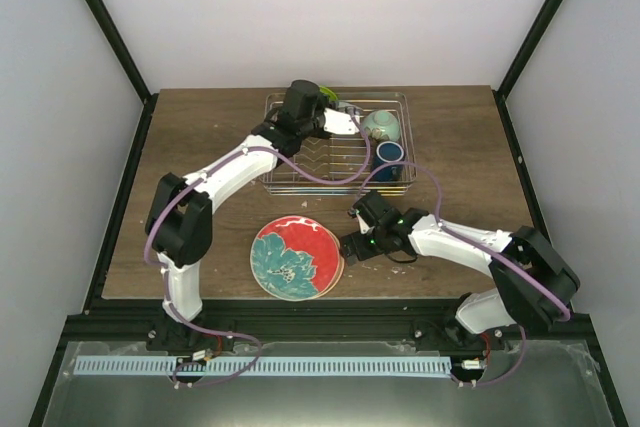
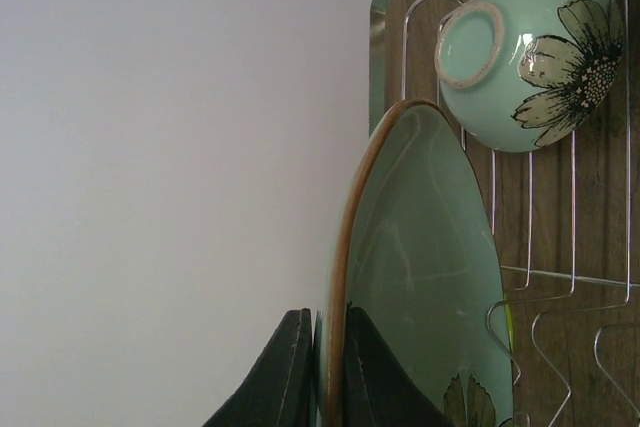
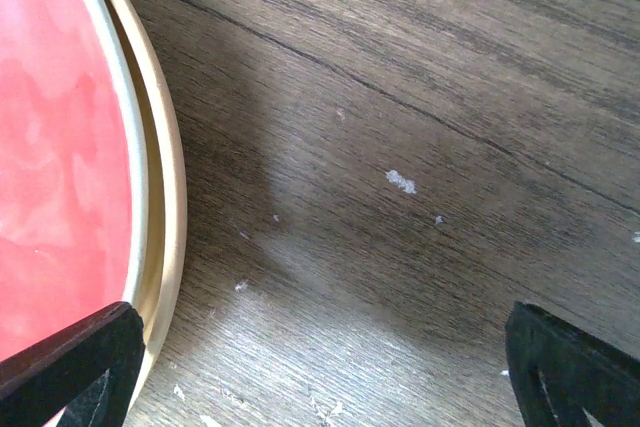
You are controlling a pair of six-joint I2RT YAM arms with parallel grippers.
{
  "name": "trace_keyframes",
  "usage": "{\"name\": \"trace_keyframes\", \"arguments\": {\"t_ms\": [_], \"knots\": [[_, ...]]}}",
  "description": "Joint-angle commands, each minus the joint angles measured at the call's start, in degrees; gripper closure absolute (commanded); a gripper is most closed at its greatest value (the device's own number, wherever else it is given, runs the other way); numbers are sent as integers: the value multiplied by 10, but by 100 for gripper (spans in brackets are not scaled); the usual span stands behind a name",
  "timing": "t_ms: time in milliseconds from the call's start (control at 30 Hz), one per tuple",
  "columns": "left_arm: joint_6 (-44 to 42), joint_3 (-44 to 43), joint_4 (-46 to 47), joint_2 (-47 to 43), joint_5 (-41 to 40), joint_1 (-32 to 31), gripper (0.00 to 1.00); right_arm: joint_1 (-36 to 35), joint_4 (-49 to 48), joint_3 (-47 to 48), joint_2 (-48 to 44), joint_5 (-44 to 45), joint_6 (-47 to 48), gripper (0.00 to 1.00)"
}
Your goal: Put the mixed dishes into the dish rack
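Left gripper pinches the green plate by its rim over the rack; right gripper stands wide apart beside the red plate edge.

No legible text, label, brand, number or sign in any of three views.

I see my left gripper over the dish rack, apparently pinching a pale plate on edge beside the mint bowl and blue mug. My right gripper sits at the right rim of the red plate.
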State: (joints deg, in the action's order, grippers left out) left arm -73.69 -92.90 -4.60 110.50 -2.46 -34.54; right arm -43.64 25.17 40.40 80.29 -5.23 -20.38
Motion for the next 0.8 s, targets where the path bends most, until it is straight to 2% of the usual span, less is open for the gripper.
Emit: {"name": "trace_keyframes", "arguments": {"t_ms": [0,433,767], "knots": [[-7,-12,24,16,-25,8,100,6,-8,-7,4,-2,0,0],[-45,-52,-11,-15,-1,9,100,6,-23,-11,22,-14,-2,0],[-65,-48,-11,-33,2,4,100,6,-24,-11,29,-13,-2,0]]}}
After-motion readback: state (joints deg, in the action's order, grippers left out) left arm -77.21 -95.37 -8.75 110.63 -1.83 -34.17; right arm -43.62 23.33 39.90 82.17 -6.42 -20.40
